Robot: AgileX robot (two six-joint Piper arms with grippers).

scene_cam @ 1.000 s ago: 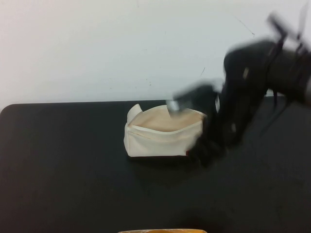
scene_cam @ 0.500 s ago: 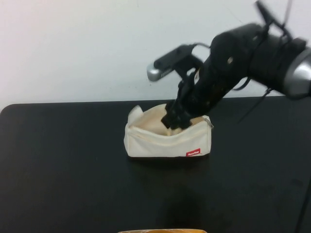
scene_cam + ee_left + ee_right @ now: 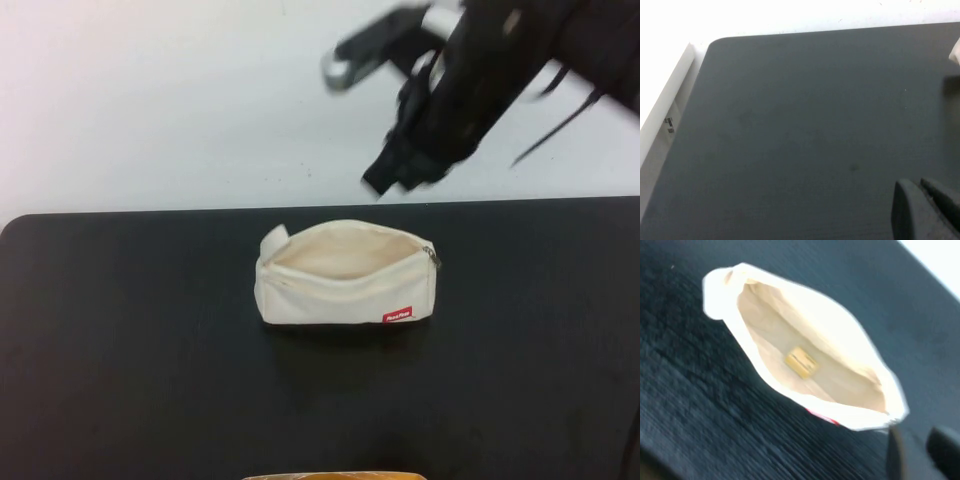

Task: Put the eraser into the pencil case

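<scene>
Right gripper (image 3: pixel 400 180) raised high above the far edge of the table (image 3: pixel 120 380), up and back from the pencil case (image 3: pixel 345 275), blurred in the high view. Fingers (image 3: pixel 897 455) seen at the corner of the right wrist view as two dark tips with a gap between them: parted, holding nothing. Directly under that wrist camera, the pouch gaping along its unzipped top, with the eraser (image 3: pixel 801 362) lying flat on the pale lining at the bottom, dark print faintly visible on its upper face. Nothing touching it.

Left gripper (image 3: pixel 927 210) parked low over bare table on the robot's left side, well apart from the pouch; fingertips pressed together, empty. Only a sliver of cream fabric at the edge of that view.

Judged step: drop apparently done, eraser inside, arm clear of the opening. Little left for the task itself beyond parking the right arm; if closing were wanted, a pinch on the zipper pull (image 3: pixel 430 253) at the pouch's right end and a steadying hold on the end tab (image 3: pixel 272 238) would be called for.

Around: black tabletop, white wall (image 3: pixel 150 100) behind, a red label (image 3: pixel 397 315) on the pouch's near face, a tan edge (image 3: pixel 335 476) at the bottom of the high view. Nothing obstructing the pouch or either arm's path.
</scene>
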